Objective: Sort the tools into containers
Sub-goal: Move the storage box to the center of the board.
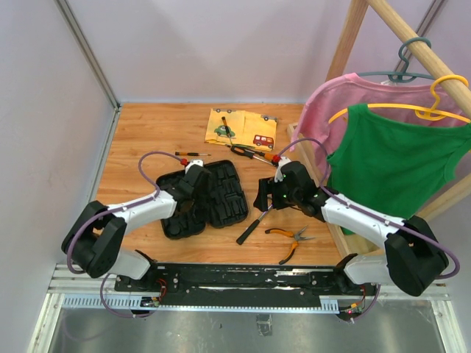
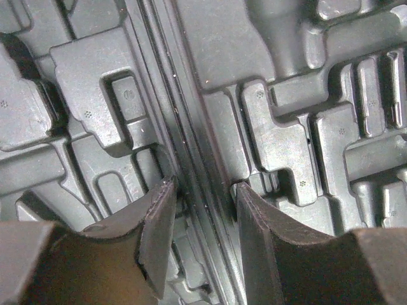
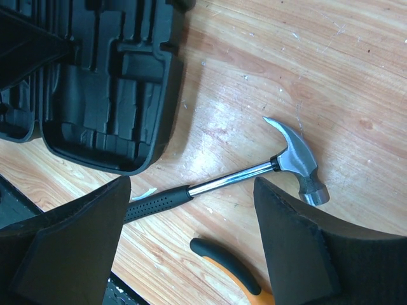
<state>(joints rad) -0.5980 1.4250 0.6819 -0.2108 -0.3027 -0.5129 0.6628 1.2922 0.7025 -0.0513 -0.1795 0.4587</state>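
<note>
The black tool case (image 1: 221,197) lies open flat on the wooden table, its moulded slots (image 2: 280,136) facing up. My left gripper (image 1: 193,181) hangs low over the case's middle. Its fingers (image 2: 159,219) stand either side of the hinge ridge (image 2: 194,159), with a gap between them. My right gripper (image 1: 263,197) is open above the claw hammer (image 3: 241,175), whose steel head (image 3: 299,162) and black handle (image 1: 249,229) lie on the wood. Orange-handled pliers (image 1: 291,237) lie just beside it. Screwdrivers (image 1: 250,153) lie further back.
A yellow cloth with cars (image 1: 241,129) lies at the back with a screwdriver (image 1: 227,126) on it. A thin dark screwdriver (image 1: 193,154) lies behind the case. A wooden clothes rack (image 1: 353,44) with pink and green shirts (image 1: 390,158) stands at the right.
</note>
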